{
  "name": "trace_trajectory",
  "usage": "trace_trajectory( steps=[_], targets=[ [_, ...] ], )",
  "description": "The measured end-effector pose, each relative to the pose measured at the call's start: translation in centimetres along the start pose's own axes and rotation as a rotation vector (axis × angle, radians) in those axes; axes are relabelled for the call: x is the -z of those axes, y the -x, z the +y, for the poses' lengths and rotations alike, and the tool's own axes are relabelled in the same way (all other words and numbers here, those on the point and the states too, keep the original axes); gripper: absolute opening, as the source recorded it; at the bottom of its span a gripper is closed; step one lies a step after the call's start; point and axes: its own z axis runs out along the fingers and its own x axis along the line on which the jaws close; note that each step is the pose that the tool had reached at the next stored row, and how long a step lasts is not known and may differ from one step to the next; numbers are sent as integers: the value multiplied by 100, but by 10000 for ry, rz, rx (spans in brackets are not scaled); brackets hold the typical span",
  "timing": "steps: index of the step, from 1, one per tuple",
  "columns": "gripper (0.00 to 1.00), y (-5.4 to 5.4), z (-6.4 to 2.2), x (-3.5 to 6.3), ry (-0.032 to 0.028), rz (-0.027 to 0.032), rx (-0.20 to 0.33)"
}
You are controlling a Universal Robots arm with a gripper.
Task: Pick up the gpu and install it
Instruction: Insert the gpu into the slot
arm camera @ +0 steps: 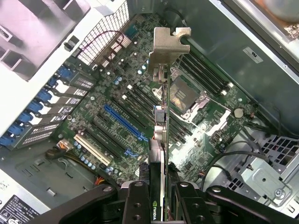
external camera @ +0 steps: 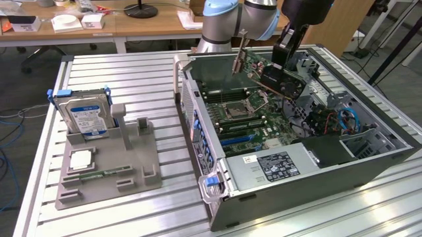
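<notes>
Your gripper (external camera: 285, 60) is clamped on the gpu (external camera: 281, 81): in the wrist view the card sits edge-on between the two fingers (arm camera: 135, 203), one pad on each face, with the jaws closed onto it near the middle of its length. The silver bracket (arm camera: 166, 46) is at the far end of the card, pointing away from the gripper. In the exterior view the card hangs tilted in the air inside the open computer case (external camera: 369, 163), above the motherboard (external camera: 244, 123) and near the case's back wall. It's not seated and isn't touching the board. From the wrist view, the card's edge runs over the area between the CPU socket (arm camera: 183, 91) and the blue slot (arm camera: 122, 122). The hard drive (external camera: 82, 113) stands in the grey holder (external camera: 132, 168) on the table, well apart from the case, on the exterior view's left.
</notes>
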Motion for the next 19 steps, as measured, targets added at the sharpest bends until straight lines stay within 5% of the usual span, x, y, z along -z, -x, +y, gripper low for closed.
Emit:
trace_trajectory(
  steps=[19],
  targets=[
    [26, 0, 0, 0, 21, 24, 725]
  ],
)
